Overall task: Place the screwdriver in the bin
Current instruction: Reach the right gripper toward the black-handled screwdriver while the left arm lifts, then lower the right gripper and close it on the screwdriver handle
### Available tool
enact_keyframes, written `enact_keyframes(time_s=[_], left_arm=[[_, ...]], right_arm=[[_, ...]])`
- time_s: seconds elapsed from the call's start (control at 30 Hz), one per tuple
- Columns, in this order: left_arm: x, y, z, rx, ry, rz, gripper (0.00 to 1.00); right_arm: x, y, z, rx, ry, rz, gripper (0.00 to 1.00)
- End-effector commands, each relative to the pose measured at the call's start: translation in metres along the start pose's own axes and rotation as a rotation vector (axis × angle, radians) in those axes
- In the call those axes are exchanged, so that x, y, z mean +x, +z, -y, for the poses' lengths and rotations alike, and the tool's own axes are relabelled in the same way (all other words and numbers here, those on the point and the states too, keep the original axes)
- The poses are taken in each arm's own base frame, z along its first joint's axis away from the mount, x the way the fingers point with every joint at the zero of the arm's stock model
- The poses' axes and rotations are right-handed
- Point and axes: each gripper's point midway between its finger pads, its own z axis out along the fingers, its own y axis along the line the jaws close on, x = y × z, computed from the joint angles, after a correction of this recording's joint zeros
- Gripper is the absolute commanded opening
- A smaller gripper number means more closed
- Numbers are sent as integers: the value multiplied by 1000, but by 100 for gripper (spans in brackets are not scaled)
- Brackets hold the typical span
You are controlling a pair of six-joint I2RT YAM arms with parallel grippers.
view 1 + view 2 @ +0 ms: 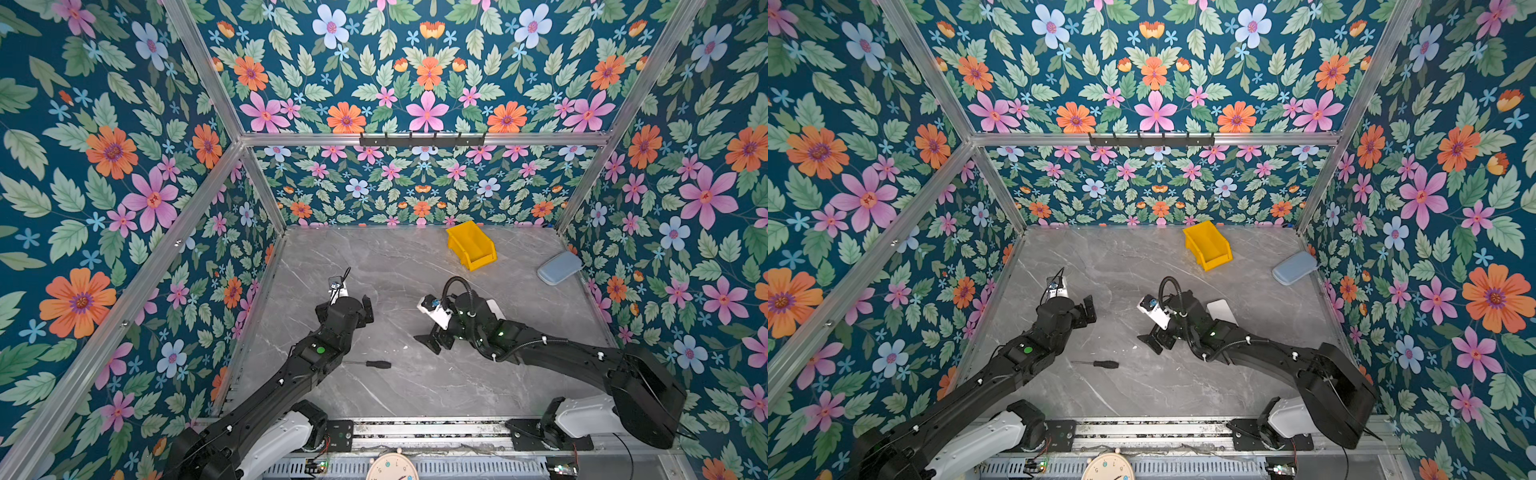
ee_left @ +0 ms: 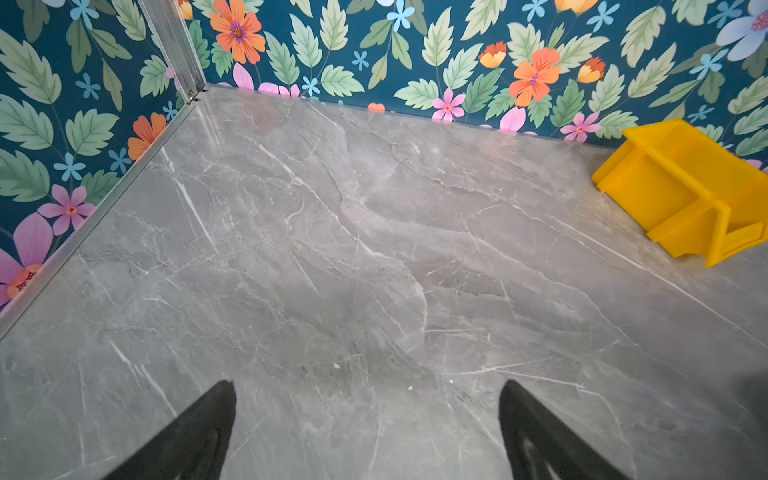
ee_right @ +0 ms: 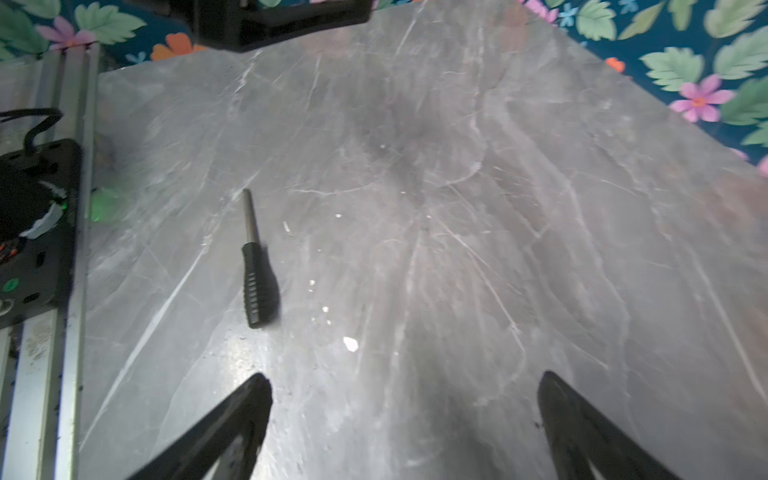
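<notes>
Nothing of the task is done yet. The screwdriver [image 1: 374, 364] lies flat on the tabletop [image 1: 415, 270] at about seven o'clock in both top views, its handle toward three o'clock and its shaft toward nine. The yellow bin [image 1: 471, 245] stands far off at about one o'clock, close to the back wall, and what shows of its inside looks empty.

The right fingers [image 3: 245, 411] are spread wide and hold nothing. They hover near the middle of the tabletop, with the screwdriver [image 3: 257, 274] ahead of them at roughly eight o'clock and not touching them. The left fingers [image 2: 208, 415] are also spread apart over bare tabletop, with the bin [image 2: 681, 195] only at the edge of the left wrist view. I judge that the whole job remains: reach, grasp, carry, release.

Some things are hard to see:
- The shaft's tip is too small to tell its type.
- In a top view the tip runs up against the outline of the left arm.
- A white box [image 1: 494, 307] is mostly hidden under the right arm.
- The right wrist view is blurred.
- The bin's far inside corner is not visible.
</notes>
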Motion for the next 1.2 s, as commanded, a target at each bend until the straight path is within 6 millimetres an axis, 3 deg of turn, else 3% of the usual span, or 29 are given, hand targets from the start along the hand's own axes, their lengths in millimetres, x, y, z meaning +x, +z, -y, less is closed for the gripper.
enact_keyframes(time_s=[0.0, 0.23, 0.27, 0.53, 0.7, 1.07, 1.17], left_arm=[[5, -1, -6, 3, -17, -45, 100], [11, 3, -28, 14, -128, -108, 100], [13, 3, -30, 21, -142, -116, 100], [15, 5, -37, 32, -166, -144, 100], [19, 2, -42, 19, -158, -143, 100], [21, -3, -46, 14, -135, -138, 100], [21, -3, -46, 12, -130, -137, 100]], right_arm=[[-11, 18, -22, -64, -89, 25, 99], [-8, 54, -66, -191, -168, -6, 98], [2, 65, -71, -210, -176, -36, 97], [21, 103, -98, -303, -231, -100, 90], [33, 119, -104, -313, -263, -144, 87], [55, 127, -101, -301, -265, -224, 77], [61, 128, -99, -286, -273, -238, 67]])
